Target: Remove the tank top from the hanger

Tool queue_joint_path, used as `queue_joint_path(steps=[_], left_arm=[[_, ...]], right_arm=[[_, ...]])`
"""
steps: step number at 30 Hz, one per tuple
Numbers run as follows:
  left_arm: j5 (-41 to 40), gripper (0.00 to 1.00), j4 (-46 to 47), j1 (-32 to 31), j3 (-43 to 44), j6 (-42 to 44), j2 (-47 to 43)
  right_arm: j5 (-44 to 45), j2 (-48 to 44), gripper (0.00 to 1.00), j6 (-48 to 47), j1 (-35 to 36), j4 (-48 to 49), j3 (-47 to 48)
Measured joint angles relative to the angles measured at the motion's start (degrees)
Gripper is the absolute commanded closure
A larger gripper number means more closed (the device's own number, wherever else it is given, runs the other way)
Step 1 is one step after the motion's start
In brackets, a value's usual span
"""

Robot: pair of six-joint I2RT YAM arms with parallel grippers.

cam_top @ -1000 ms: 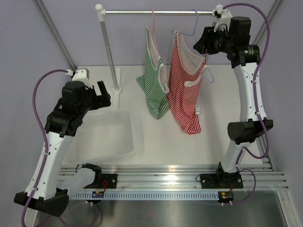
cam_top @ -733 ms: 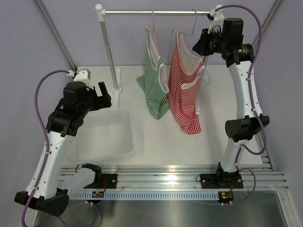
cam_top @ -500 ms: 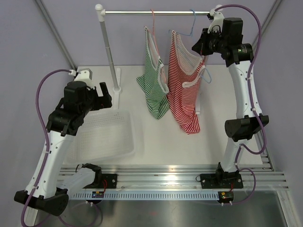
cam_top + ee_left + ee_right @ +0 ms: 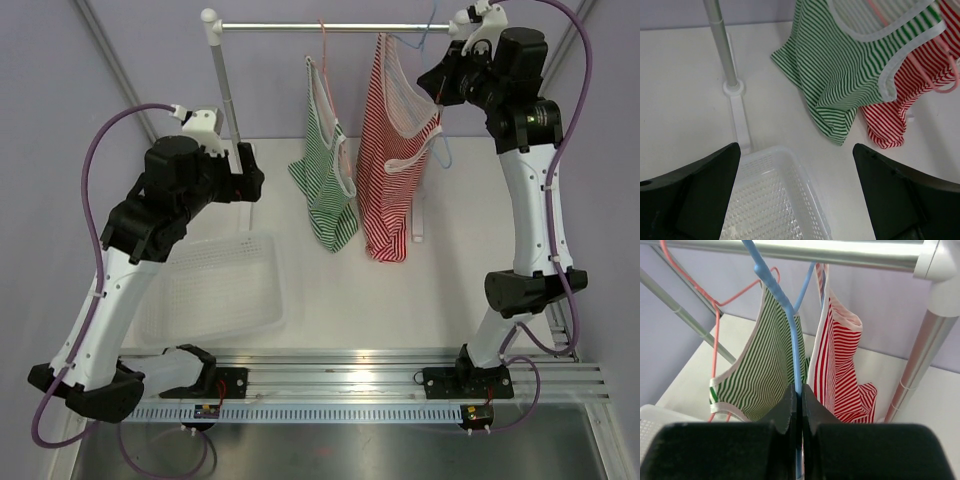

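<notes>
From above, the right gripper (image 4: 438, 92), in the upper right, is pinched tight on the blue hanger (image 4: 443, 152). The red striped tank top (image 4: 393, 170) hangs on it under the rail (image 4: 300, 27), beside the green striped tank top (image 4: 328, 180).

In the left wrist view, the left gripper (image 4: 796, 150) is spread wide and holds nothing. The clear basket (image 4: 775, 200) is at the bottom.

In the right wrist view, the fingers (image 4: 786, 407) squeeze the hanger's wire in the middle. The red top is just to its right.
</notes>
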Motion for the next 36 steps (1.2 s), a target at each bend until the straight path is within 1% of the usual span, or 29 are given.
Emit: queue_joint_path(steps=[3, 6, 12, 16, 22, 27, 31, 34, 35, 36], left_arm=[[0.3, 0.01, 0.3, -1.9, 5.9, 0.4, 3.2], [0.6, 0.01, 1.5, -4.9, 12.4, 0.5, 6.5], [1.3, 0.01, 4.4, -11.2, 22.7, 1.5, 13.5], [1.3, 0.01, 5.7, -16.5, 29.1, 4.0, 20.0], [1.9, 0.02, 6.7, -22.5, 31.0, 6.7, 27.3], [3.3, 0.07, 6.9, -23.9, 31.0, 6.8, 30.6], [5.9, 0.1, 7.8, -24.1, 31.0, 6.2, 31.0], [7.5, 0.39, 9.2, -24.1, 31.0, 5.2, 31.0], [7.7, 0.57, 9.5, -24.1, 30.8, 4.9, 31.0], [7.8, 0.65, 10.0, -24.1, 30.6, 4.5, 30.9]], right_arm=[[0.4, -3.0, 1.0, 0.5, 0.0, 0.9, -1.9], [0.9, -7.7, 1.0, 1.3, 0.0, 0.8, -7.2], [0.5, -22.4, 1.0, 2.1, 0.0, -2.0, -22.9], [-1.6, -31.8, 1.0, 3.0, 0.0, -6.4, -29.3], [-4.4, -43.6, 1.0, 5.0, 0.0, -10.8, -33.8], [-9.8, -49.5, 1.0, 6.1, 0.1, -12.6, -35.7], [-13.4, -50.9, 1.0, 6.2, 0.1, -13.2, -37.1], [-14.3, -50.8, 1.0, 6.4, 0.1, -13.4, -37.7], [-14.4, -50.8, 1.0, 6.5, 0.1, -13.5, -37.9], [-14.6, -50.8, 1.0, 6.6, 0.1, -13.5, -37.9]])
